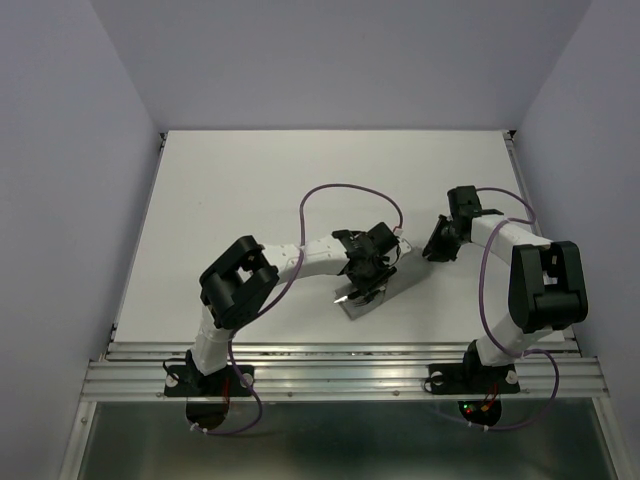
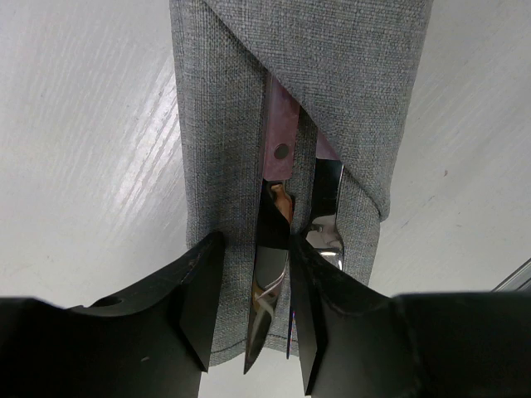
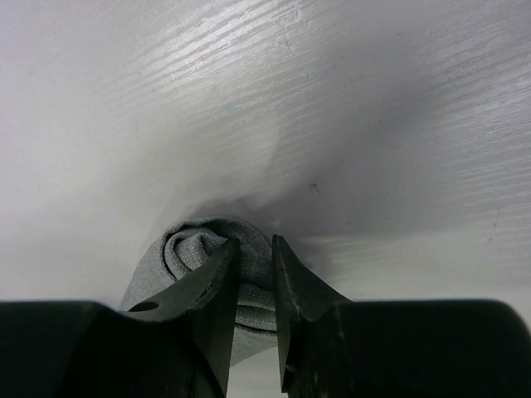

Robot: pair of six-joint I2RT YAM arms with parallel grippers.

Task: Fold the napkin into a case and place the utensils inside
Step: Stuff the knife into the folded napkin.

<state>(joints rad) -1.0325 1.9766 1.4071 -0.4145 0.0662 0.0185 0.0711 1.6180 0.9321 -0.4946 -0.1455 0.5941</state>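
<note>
Fingers of the left gripper [image 2: 255, 240] narrowly apart around a slim knife [image 2: 270, 282] with pinkish-red handle and silver blade: blade close against the right finger, grey cloth showing beside the left one, so cannot tell whether pinched. Handle ahead of the fingertips, tucked under the diagonal fold of a narrow grey cloth case [image 2: 224, 124]. Matching fork [image 2: 325, 199] just beyond the right fingertip, in the same fold. Fingers of the right gripper [image 3: 255, 245] nearly together, clamped on the case's rolled end.
</note>
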